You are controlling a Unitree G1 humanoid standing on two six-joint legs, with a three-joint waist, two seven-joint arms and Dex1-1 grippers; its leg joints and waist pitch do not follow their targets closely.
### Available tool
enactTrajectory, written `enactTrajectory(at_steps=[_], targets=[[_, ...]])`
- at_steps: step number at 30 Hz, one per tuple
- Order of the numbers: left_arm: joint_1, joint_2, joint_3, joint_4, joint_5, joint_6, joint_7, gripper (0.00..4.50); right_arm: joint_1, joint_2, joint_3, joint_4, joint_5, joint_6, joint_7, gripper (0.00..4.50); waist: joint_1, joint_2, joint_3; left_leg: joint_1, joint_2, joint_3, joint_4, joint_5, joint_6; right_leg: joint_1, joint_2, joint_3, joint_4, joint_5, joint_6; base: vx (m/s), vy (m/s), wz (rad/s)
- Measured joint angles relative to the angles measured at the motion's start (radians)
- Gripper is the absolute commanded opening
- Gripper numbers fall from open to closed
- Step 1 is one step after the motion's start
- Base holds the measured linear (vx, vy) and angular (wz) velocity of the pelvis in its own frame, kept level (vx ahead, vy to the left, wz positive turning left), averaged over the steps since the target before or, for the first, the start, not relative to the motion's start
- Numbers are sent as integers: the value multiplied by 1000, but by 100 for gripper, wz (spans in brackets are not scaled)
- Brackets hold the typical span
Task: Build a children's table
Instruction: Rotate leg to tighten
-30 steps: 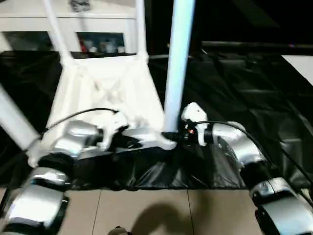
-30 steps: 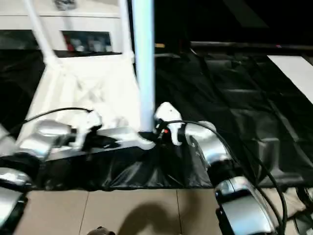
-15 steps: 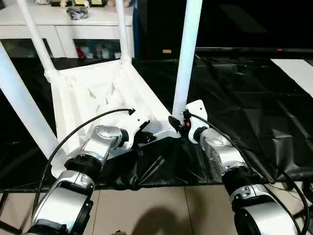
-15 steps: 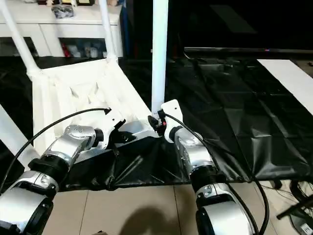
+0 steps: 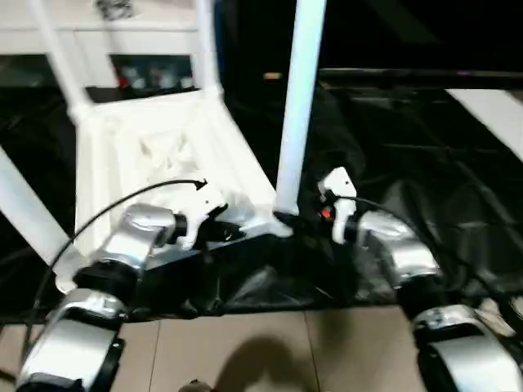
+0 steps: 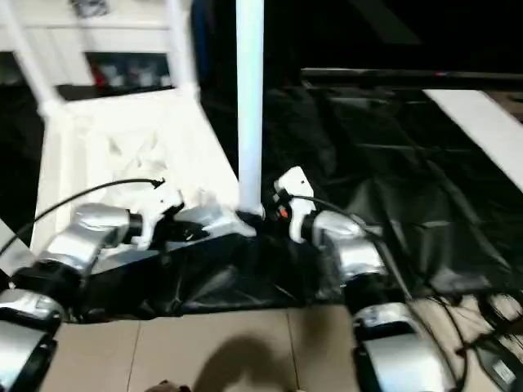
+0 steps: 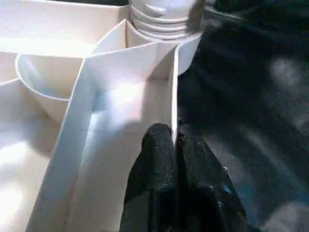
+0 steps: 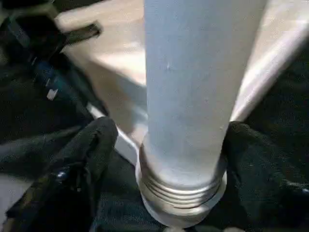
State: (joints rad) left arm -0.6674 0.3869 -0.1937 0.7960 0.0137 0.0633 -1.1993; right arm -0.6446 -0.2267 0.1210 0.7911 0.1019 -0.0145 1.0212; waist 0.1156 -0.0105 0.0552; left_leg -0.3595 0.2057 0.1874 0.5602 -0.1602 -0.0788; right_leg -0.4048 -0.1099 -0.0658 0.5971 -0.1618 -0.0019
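Tabletop (image 5: pixel 155 155), white plastic and turned ribbed side up, lies on black sheeting (image 5: pixel 409 147) spread over a table, with legs rising from its corner sockets. The near-right leg (image 5: pixel 298 98) stands upright in the near-right socket, its ridged end seated in the round collar, as the right wrist view shows close up (image 8: pixel 193 96). Two more legs (image 5: pixel 57 57) rise from the far corners, and another slants up at the near-left corner (image 5: pixel 24 212).

The left gripper (image 7: pixel 175 145) is pinched shut on the tabletop's thin near edge wall, one black finger on each side of it, just beside the near-right socket. The right gripper (image 8: pixel 164 140) straddles the base of the near-right leg with its fingers (image 8: pixel 91 145) spread wide, one on each side of the tube; a small gap shows between the finger and the tube, so it is not clamping it.

Behind the tabletop stands a white cabinet (image 5: pixel 122 33) with glass doors. Pale floor tiles (image 5: pixel 245 351) show nearest the robot.
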Motion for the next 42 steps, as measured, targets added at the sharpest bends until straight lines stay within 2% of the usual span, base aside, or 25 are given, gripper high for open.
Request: enactTrajectory(at_steps=[2, 5, 9, 10, 14, 16, 18, 24, 34, 38, 40, 42], targets=[[6, 12, 0, -16, -6, -2, -38, 0, -13, -16, 15, 7, -14, -22, 48, 396, 9, 0, 0, -2, 4, 5, -1, 0, 0, -3, 1, -2, 7, -7, 7, 75, -45, 8], [14, 31, -4, -51, -18, -2, -86, 0, -22, -32, 25, 7, -20, -42, 115, 396, 27, 0, 0, -13, 8, 8, 6, 1, -1, -17, 3, -2, 24, -22, 4, 72, -26, 3], [20, 51, -4, -87, -21, -4, -125, 0, -24, -43, 42, 7, -20, -44, 161, 396, 31, -1, 0, -31, 8, 8, 17, -1, 8, -33, 2, -2, 29, -25, 2, 30, -2, 0], [20, 52, -4, -87, -21, -4, -129, 0, -24, -43, 45, 7, -20, -44, 165, 396, 31, -1, 0, -33, 8, 8, 20, -3, 11, -34, 1, -2, 31, -25, 2, 0, 0, 0], [31, 60, -4, -106, -21, -3, -144, 0, -25, -46, 55, 7, -21, -54, 188, 363, 28, -2, 0, -34, 9, 8, 31, -8, 8, -32, 0, 0, 32, -23, 1, 0, 0, 0], [36, 61, -8, -117, -21, -1, -153, 0, -25, -44, 55, 7, -21, -55, 191, 363, 27, -3, 1, -34, 9, 9, 33, -8, 6, -30, 0, 2, 32, -21, 1, 0, 0, 0], [43, 62, -11, -128, -21, 1, -164, 0, -25, -38, 54, 7, -20, -55, 210, 331, 27, -3, 1, -34, 9, 10, 35, -8, 5, -29, 0, 3, 32, -20, 1, 0, 0, 0], [43, 67, -13, -129, -21, 1, -187, 0, -25, -39, 55, 8, -19, -55, 232, 280, 28, -4, 1, -34, 9, 10, 36, -7, 6, -29, 0, 3, 33, -20, 1, 0, 0, 0], [34, 61, -20, -99, -16, -1, -169, 0, -26, -30, 59, 31, -31, -66, 208, 266, 27, -4, 1, -33, 9, 10, 37, -7, 6, -28, 0, 3, 35, -20, 1, 0, 0, 0], [6, 21, -19, -74, 10, 21, -72, 0, -21, -1, 27, 50, -36, -54, 72, 265, 24, -7, 1, -30, 9, 10, 37, -5, 5, -25, 0, 4, 35, -18, 1, 0, 0, 0], [-14, -18, -17, -62, 27, 59, 7, 0, -9, 29, -15, 51, -36, -30, -67, 265, 20, -12, 1, -26, 9, 9, 37, -5, 4, -21, 0, 4, 34, -18, 1, 0, 0, 0], [-26, -52, -15, -53, 34, 88, 67, 0, 3, 57, -45, 48, -36, -13, -177, 265, 8, -13, 0, -23, 8, 9, 36, -5, 4, -18, -1, 4, 33, -18, 1, 0, 0, 0]])
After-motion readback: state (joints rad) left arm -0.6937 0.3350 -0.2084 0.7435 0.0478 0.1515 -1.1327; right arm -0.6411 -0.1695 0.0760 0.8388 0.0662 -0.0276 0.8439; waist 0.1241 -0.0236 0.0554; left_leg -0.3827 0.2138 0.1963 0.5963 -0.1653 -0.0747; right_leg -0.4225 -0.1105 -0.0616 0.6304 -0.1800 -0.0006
